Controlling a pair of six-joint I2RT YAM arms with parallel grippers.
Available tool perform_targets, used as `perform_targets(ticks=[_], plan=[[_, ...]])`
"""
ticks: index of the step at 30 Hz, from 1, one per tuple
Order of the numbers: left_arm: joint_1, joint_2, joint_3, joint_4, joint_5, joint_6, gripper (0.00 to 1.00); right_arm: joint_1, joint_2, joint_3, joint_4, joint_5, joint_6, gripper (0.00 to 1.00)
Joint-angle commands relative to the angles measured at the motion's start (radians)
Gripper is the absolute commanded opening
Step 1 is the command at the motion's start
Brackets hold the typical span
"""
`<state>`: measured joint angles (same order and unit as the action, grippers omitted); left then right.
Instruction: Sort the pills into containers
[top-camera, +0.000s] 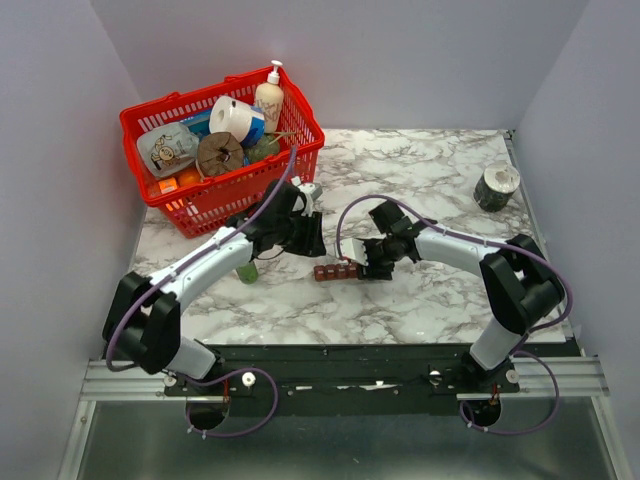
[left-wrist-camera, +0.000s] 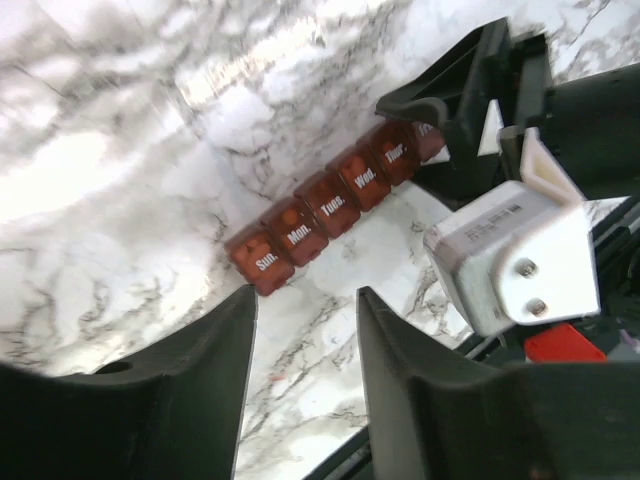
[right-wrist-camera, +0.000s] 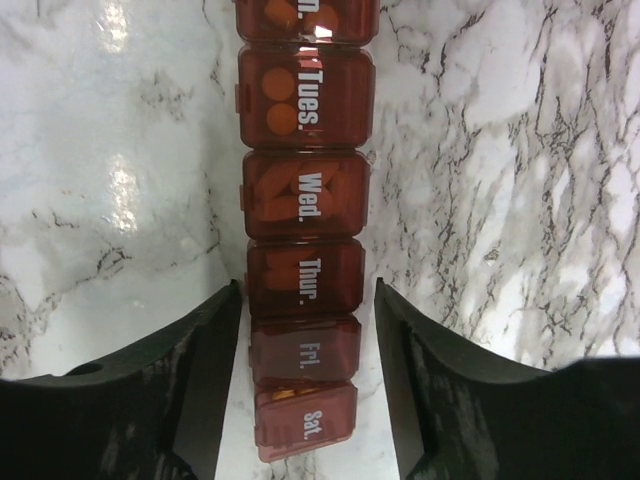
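The containers are a dark red-brown strip of day-labelled lidded compartments lying flat on the marble table. In the left wrist view the containers run from Sun. near my fingers up to the right. Round orange pills show through the closed lids of the containers. My right gripper is open and straddles the Thur.-to-Sat. end, with a gap on each side. It sits at the strip's right end in the top view. My left gripper is open and empty, just short of the Sun. end, and hovers left of the strip.
A red plastic basket full of household items stands at the back left. A green bottle stands under the left arm. A tape roll lies at the back right. The right arm's white camera block is close to my left fingers.
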<state>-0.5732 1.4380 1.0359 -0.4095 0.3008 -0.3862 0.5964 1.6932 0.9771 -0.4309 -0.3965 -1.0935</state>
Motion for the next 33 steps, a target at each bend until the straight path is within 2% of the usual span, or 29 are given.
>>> perform_targets(ticks=[1, 2, 3, 5, 6, 8, 9, 12, 15, 16, 17, 20, 22, 24, 27, 33], plan=[[0.007, -0.115, -0.023, 0.014, -0.123, 0.052, 0.63, -0.001, -0.018, 0.0, -0.054, -0.002, 0.036, 0.8], [0.007, -0.157, -0.034, 0.021, -0.146, 0.064, 0.68, -0.007, -0.044, 0.003, -0.054, -0.002, 0.041, 0.84], [0.009, -0.18, -0.04, 0.031, -0.155, 0.07, 0.71, -0.012, -0.056, 0.005, -0.061, -0.011, 0.043, 0.99], [0.01, -0.249, -0.051, 0.055, -0.166, 0.102, 0.75, -0.026, -0.098, 0.009, -0.069, -0.021, 0.047, 1.0], [0.012, -0.273, -0.053, 0.061, -0.195, 0.109, 0.82, -0.029, -0.112, 0.011, -0.078, -0.019, 0.053, 1.0], [0.022, -0.345, -0.062, 0.093, -0.21, 0.121, 0.9, -0.046, -0.145, 0.02, -0.089, -0.024, 0.078, 1.0], [0.029, -0.37, -0.068, 0.107, -0.207, 0.127, 0.99, -0.052, -0.186, 0.024, -0.094, -0.03, 0.093, 1.0], [0.065, -0.473, -0.114, 0.21, -0.172, 0.11, 0.99, -0.086, -0.281, 0.055, -0.091, -0.039, 0.197, 1.0], [0.095, -0.557, -0.143, 0.27, -0.19, 0.102, 0.99, -0.131, -0.358, 0.109, -0.059, -0.035, 0.407, 1.0], [0.098, -0.57, -0.143, 0.265, -0.212, 0.118, 0.99, -0.145, -0.404, 0.126, -0.048, -0.031, 0.554, 1.0], [0.099, -0.591, -0.136, 0.255, -0.229, 0.124, 0.99, -0.194, -0.423, 0.144, -0.045, -0.034, 0.622, 1.0], [0.102, -0.614, -0.108, 0.19, -0.253, 0.162, 0.99, -0.334, -0.486, 0.205, 0.006, -0.137, 0.936, 1.0], [0.101, -0.625, -0.094, 0.14, -0.258, 0.176, 0.99, -0.345, -0.51, 0.259, 0.029, -0.038, 1.065, 1.0], [0.102, -0.643, -0.088, 0.114, -0.269, 0.193, 0.99, -0.345, -0.543, 0.287, 0.029, 0.083, 1.124, 1.0], [0.102, -0.686, -0.096, 0.09, -0.293, 0.199, 0.99, -0.346, -0.587, 0.328, 0.027, 0.151, 1.175, 1.0], [0.102, -0.735, -0.096, 0.068, -0.316, 0.217, 0.99, -0.345, -0.652, 0.36, 0.018, 0.203, 1.175, 1.0]])
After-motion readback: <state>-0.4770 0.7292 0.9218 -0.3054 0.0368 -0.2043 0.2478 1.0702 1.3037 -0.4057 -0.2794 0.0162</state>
